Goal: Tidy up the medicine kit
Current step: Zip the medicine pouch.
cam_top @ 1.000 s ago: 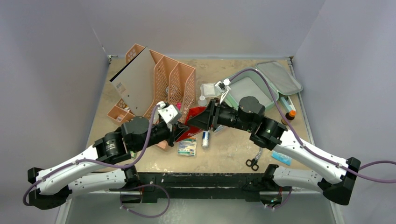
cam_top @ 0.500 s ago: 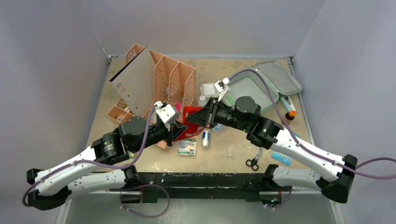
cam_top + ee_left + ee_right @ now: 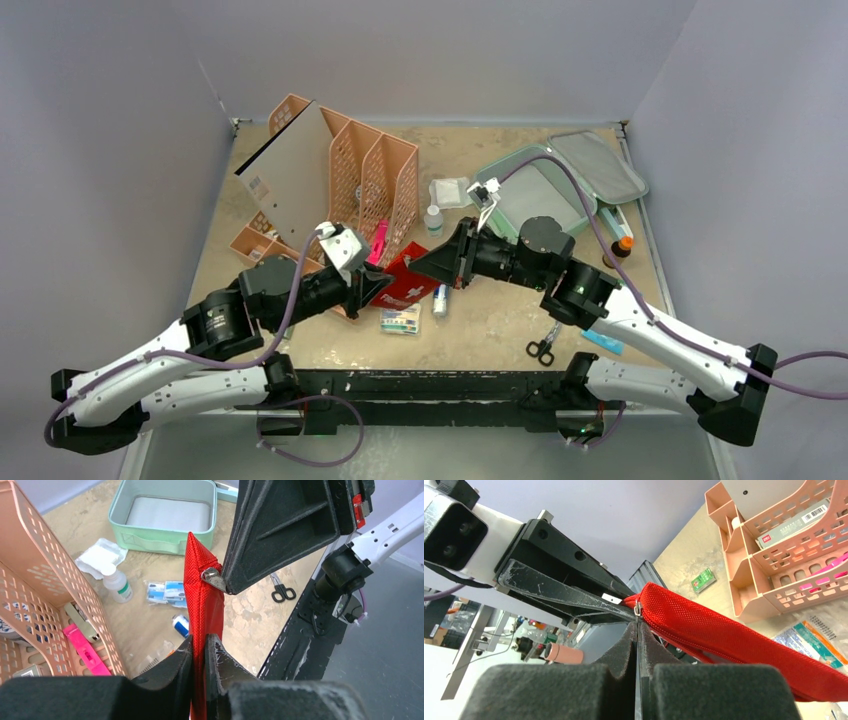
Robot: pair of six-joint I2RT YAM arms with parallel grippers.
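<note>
Left hand (image 3: 200, 646) narrow, tight on the red pouch (image 3: 202, 592); right hand (image 3: 638, 627) shut tight on its zipper pull (image 3: 637, 609)

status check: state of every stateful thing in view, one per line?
medicine kit: open, looks empty
lid: folded back
red pouch: held up on edge between both claws, zipper looks closed
left claw: shut on the red pouch's edge
right claw: shut on the zipper pull
white bottle: upright, capped
scissors: closed, lying flat
orange rack: upright, slots partly filled
</note>
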